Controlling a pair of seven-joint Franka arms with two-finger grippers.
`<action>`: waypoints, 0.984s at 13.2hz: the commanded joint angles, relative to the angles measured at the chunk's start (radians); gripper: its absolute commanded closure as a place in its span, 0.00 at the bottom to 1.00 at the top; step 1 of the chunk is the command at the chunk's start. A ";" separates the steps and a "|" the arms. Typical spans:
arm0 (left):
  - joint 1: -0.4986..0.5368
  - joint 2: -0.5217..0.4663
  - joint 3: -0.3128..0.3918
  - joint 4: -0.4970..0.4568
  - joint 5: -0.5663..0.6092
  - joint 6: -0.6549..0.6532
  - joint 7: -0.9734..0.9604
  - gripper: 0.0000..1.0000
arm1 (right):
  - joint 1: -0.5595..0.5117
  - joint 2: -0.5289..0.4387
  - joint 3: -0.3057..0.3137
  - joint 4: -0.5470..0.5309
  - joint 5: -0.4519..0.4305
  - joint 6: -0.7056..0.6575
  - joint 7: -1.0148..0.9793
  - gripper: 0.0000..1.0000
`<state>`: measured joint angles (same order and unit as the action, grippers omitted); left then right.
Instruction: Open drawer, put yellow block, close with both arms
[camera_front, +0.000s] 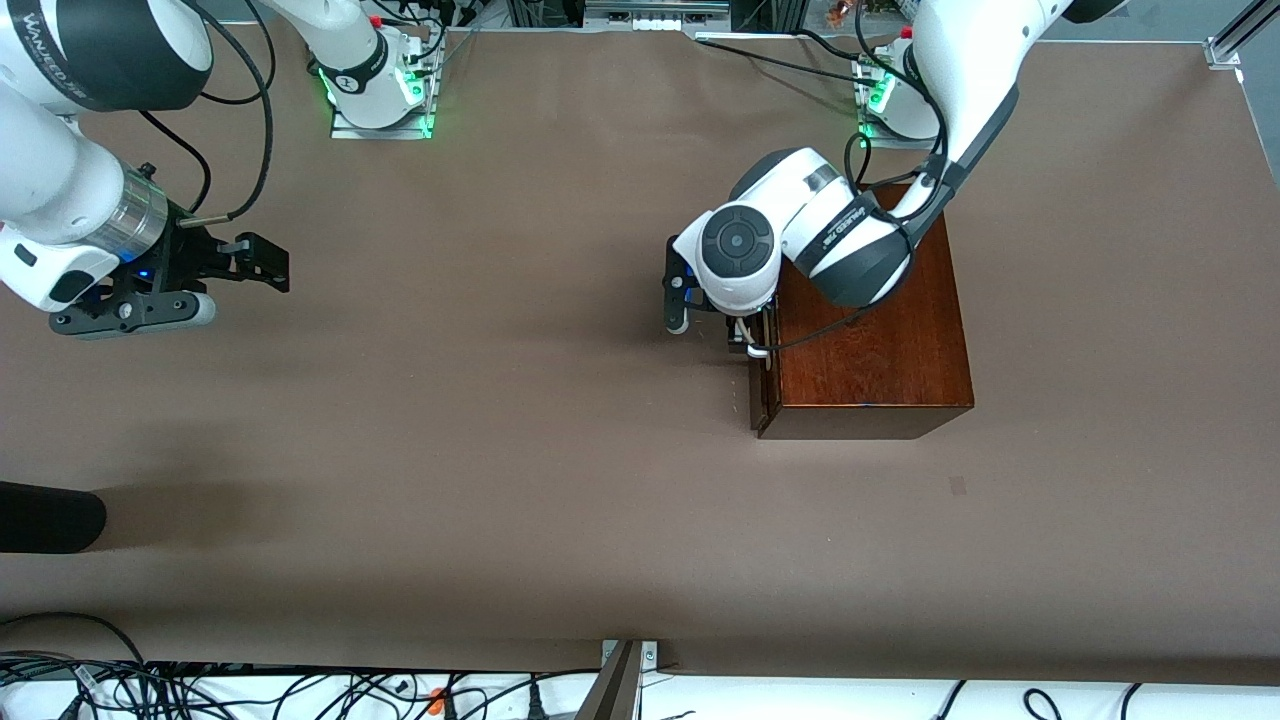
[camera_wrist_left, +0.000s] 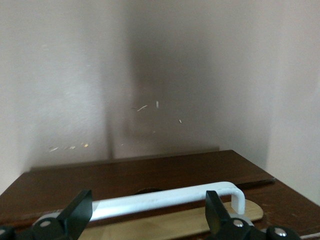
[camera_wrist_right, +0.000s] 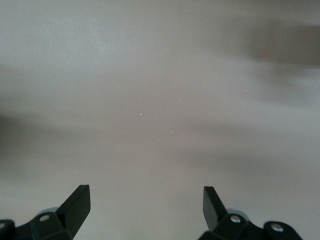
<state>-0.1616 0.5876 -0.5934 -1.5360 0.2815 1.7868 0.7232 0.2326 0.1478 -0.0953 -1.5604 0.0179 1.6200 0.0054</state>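
The left tool (camera_wrist_left: 150, 212) stood wide open astride the white handle (camera_wrist_left: 165, 197) of the wooden drawer cabinet (camera_front: 870, 340), gripping nothing. The drawer front looked shut or barely ajar. The yellow block was nowhere in view. The fingers wanted centring on the handle. The right tool (camera_wrist_right: 145, 205) waited open over bare bench (camera_front: 500, 450), well apart from the cabinet.

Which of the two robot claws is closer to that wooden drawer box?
Left. The left gripper is at the drawer handle; the right gripper waits toward the right arm's end.
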 joint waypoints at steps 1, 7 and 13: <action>0.013 -0.132 -0.002 -0.006 -0.007 -0.047 -0.187 0.00 | -0.018 0.004 -0.007 -0.007 0.055 -0.025 0.016 0.00; 0.226 -0.288 0.012 0.144 -0.044 -0.292 -0.496 0.00 | -0.009 0.003 -0.011 -0.001 0.060 -0.015 -0.001 0.00; 0.213 -0.512 0.428 0.033 -0.301 -0.163 -0.541 0.00 | -0.018 0.004 -0.014 -0.001 0.077 0.006 -0.028 0.00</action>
<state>0.1363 0.1816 -0.3449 -1.3800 0.0621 1.5521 0.2184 0.2235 0.1574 -0.1101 -1.5675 0.0707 1.6207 -0.0048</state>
